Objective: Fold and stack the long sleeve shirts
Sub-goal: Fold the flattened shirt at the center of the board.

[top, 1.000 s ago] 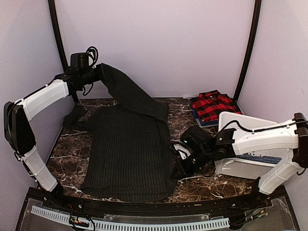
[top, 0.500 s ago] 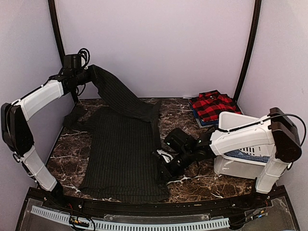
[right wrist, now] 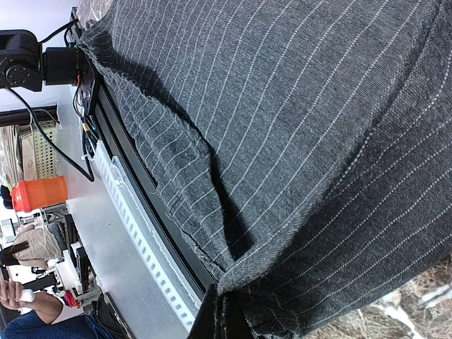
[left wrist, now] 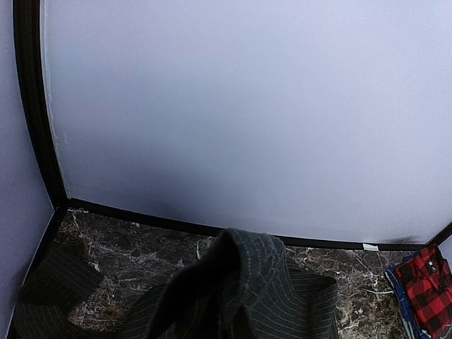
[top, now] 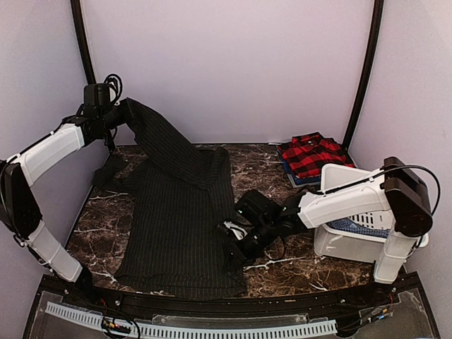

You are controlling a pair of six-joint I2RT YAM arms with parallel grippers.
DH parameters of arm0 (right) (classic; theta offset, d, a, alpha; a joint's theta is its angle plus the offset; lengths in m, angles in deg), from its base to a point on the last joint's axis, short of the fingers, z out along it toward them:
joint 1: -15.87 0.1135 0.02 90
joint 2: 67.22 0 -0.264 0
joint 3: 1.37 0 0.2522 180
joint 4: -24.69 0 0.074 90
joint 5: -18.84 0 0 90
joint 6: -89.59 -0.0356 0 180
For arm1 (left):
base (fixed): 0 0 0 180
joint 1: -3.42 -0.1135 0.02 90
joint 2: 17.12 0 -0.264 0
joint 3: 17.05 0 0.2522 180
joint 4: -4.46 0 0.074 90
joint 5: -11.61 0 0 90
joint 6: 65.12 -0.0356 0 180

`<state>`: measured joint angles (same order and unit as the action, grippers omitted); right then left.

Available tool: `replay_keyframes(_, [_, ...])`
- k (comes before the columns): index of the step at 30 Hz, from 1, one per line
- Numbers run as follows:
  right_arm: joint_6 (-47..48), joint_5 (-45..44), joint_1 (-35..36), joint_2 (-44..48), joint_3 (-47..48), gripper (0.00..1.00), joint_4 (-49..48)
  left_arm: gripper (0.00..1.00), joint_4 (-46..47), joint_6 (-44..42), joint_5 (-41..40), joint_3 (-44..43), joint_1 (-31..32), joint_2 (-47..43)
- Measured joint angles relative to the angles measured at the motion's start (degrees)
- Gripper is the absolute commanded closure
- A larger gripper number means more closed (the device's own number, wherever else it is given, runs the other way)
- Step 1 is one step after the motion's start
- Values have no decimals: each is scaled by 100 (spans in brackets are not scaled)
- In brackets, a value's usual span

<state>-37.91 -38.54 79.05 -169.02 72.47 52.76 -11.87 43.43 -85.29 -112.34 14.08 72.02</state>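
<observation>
Nearest to us, the right gripper [top: 237,250] sits low on the marble table [top: 289,272], pinched shut on the right edge of the charcoal shirt [top: 176,219] close to its hem. From overhead we see only the dark wrist against the cloth. The right wrist view shows what that one cannot: the closed jaws [right wrist: 224,314] biting a thick folded seam, with pale pinstripes running across the fabric and a crease rising from the pinch. That same view looks past the table's front edge to an orange container [right wrist: 39,192] out in the room.

The shirt's body lies flat on the left half of the table, hem toward us, and one sleeve is bunched at the far left edge. Just behind the right arm stands the white bin [top: 340,178], with blue cloth [top: 353,227] inside it.

Farther back, the left gripper [top: 121,113] is raised above the far left corner, clenched on the shirt's other sleeve, which hangs in a slanting band down to the shoulder. The left wrist view hides its own fingers. We see only a hump of pinstriped cloth [left wrist: 247,279] at the bottom, against the plain back wall [left wrist: 247,106].

The plaid shirt [top: 311,154] lies folded at the far right corner behind the bin, well apart from both grippers. Its edge shows in the left wrist view [left wrist: 427,282].
</observation>
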Motion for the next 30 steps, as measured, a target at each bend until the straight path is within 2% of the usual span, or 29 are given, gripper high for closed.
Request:
replay_keyframes(12, [107, 101, 0, -258, 341, 100, 70, 100, 459, 17, 203, 284, 0, -791])
replay_keyframes(18, [144, 192, 0, -365, 675, 100, 42, 100, 514, 33, 295, 396, 0, -817])
replay_keyframes(30, [101, 341, 0, -549, 553, 100, -157, 100, 507, 31, 155, 522, 0, -824])
